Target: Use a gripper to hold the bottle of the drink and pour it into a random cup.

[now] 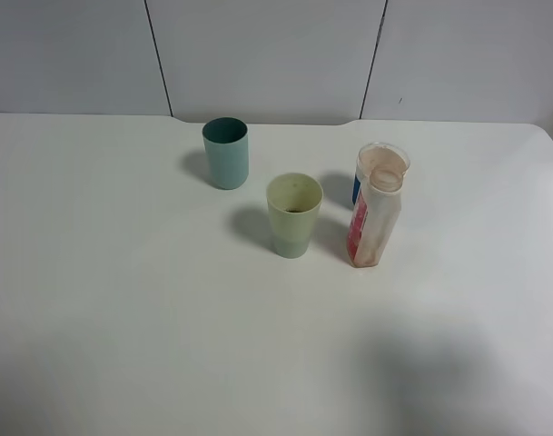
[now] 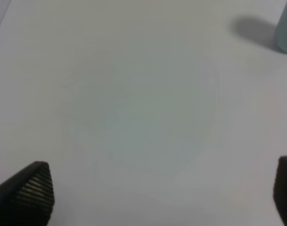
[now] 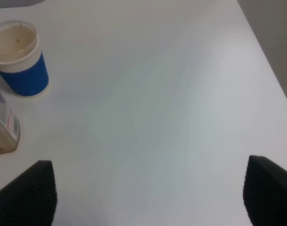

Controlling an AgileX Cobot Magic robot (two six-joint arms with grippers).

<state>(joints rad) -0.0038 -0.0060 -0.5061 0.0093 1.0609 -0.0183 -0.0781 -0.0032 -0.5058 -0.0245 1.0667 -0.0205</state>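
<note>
On the bench (image 1: 122, 318), the bottle of the drink (image 1: 374, 218) is standing just beside the cup (image 1: 293, 214); thin, squeezable plastic suggests gripping mid-body gently. Both end effectors, right (image 3: 148, 193) and left (image 2: 157, 193), are gaping wide, empty.

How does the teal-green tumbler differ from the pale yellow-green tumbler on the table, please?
The teal-green tumbler is darker and stands farther back; the pale yellow-green tumbler is lighter, nearer the camera and close beside the bottle. The teal one's inside looks dark, while the yellow-green one shows something dark at its bottom. Both are plain, upright, tapered cups.
</note>
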